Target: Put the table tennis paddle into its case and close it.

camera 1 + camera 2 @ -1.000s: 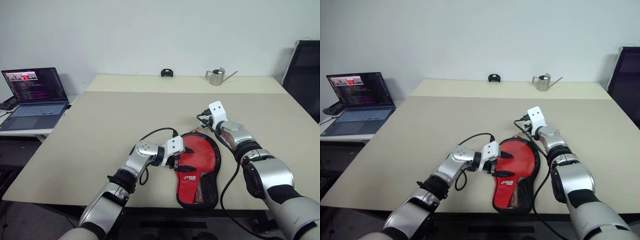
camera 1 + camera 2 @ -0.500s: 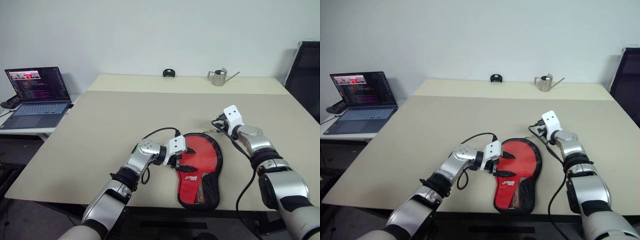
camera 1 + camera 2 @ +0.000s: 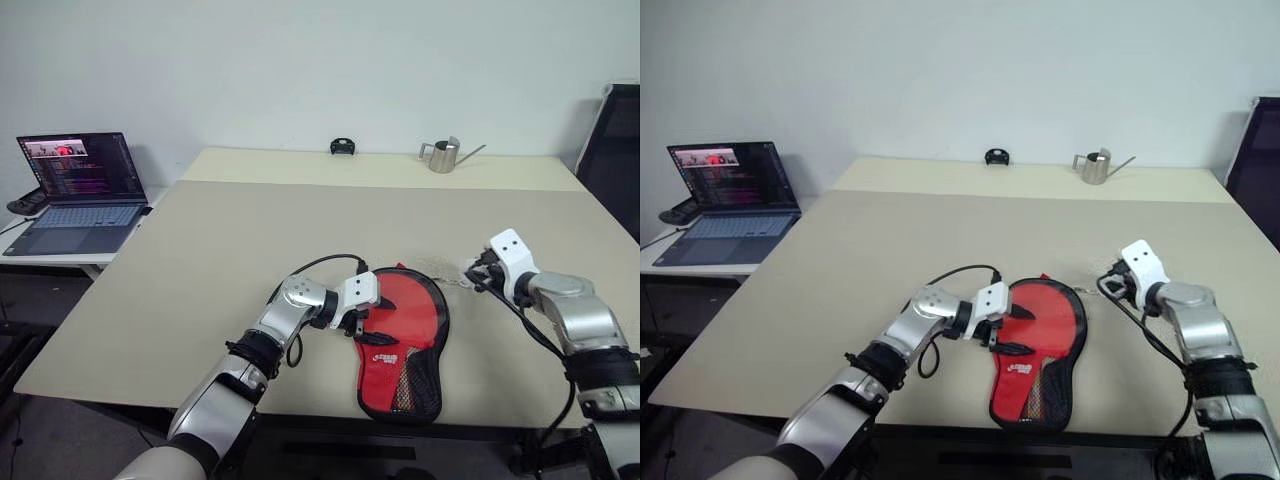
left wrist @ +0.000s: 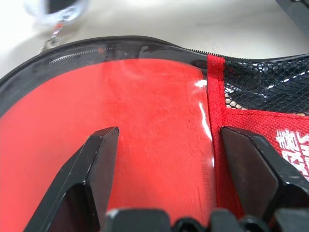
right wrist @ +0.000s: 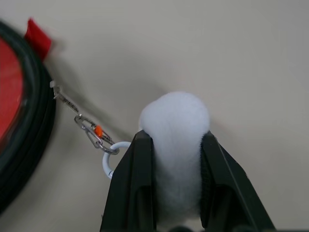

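The case [image 3: 400, 335] lies flat on the table [image 3: 250, 240], red side up, with its black mesh pocket toward me. My left gripper [image 3: 375, 325] hovers open over the case's left edge, its fingers [image 4: 96, 159] spread across a glossy red panel [image 4: 145, 125]. The table tennis paddle is hidden, and I cannot tell whether that panel is its face. Just right of the case's round end, my right gripper [image 3: 478, 272] is shut on a white pom-pom [image 5: 175, 116]. A ring and a thin chain [image 5: 89, 130] link the pom-pom to the case's black rim.
An open laptop [image 3: 75, 190] stands on a side table at the left. A metal watering can [image 3: 443, 155] and a small black object [image 3: 343, 147] sit at the table's far edge. A black chair [image 3: 615, 150] is at the far right.
My right gripper has moved to the right and toward me, away from the case's round end, drawing the pom-pom and chain out. The left gripper has stayed put.
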`<action>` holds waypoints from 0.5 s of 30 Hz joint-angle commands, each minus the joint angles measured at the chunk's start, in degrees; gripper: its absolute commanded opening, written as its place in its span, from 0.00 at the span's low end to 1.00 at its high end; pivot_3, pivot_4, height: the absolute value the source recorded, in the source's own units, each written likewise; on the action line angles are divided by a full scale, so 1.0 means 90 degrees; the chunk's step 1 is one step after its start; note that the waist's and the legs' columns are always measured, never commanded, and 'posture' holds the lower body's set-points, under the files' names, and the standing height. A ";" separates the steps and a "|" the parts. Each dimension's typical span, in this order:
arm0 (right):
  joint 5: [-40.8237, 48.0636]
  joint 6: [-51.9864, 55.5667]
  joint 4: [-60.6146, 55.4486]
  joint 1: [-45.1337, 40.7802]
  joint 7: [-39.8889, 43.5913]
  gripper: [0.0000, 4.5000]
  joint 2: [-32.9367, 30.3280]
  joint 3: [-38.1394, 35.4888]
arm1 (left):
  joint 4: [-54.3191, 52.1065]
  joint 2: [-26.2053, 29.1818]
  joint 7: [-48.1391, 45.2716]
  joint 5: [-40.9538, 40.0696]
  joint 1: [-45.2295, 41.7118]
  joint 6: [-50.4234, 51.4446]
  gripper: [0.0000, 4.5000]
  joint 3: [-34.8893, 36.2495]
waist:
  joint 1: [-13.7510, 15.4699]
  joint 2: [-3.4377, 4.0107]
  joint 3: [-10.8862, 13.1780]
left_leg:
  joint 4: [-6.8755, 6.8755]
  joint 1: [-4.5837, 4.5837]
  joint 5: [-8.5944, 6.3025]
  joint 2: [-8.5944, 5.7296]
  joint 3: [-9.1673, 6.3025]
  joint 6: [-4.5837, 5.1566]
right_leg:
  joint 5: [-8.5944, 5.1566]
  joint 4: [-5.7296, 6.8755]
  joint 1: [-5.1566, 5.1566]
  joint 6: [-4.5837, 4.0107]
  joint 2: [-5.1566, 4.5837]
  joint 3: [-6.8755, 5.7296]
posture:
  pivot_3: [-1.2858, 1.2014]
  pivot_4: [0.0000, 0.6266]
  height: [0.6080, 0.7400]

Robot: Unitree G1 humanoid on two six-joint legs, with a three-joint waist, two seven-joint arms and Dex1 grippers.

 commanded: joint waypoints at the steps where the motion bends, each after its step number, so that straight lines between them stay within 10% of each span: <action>1: 0.0345 0.0788 -0.1325 0.0616 0.0198 0.15 -0.0437 -0.0417 | 0.0685 0.0169 -0.0153 0.0764 0.0464 0.0211 0.81 -0.0653 | 0.0000 0.0002 -0.0006 | 0.0000 -0.0001 -0.0002 0.0001 0.0002 0.0003 | 0.0000 -0.0004 0.0001 0.0000 0.0000 0.0002 | 0.52 0.24 1.00; 15: 0.1834 0.2205 -0.4269 0.3021 0.1316 0.15 -0.1715 -0.0690 | 0.0762 0.0106 -0.0173 0.0787 0.0465 0.0202 0.81 -0.0696 | 0.0020 -0.0016 -0.0025 | -0.0003 -0.0002 -0.0011 0.0004 -0.0004 0.0014 | -0.0005 -0.0030 0.0016 0.0009 0.0000 -0.0007 | 0.52 0.24 1.00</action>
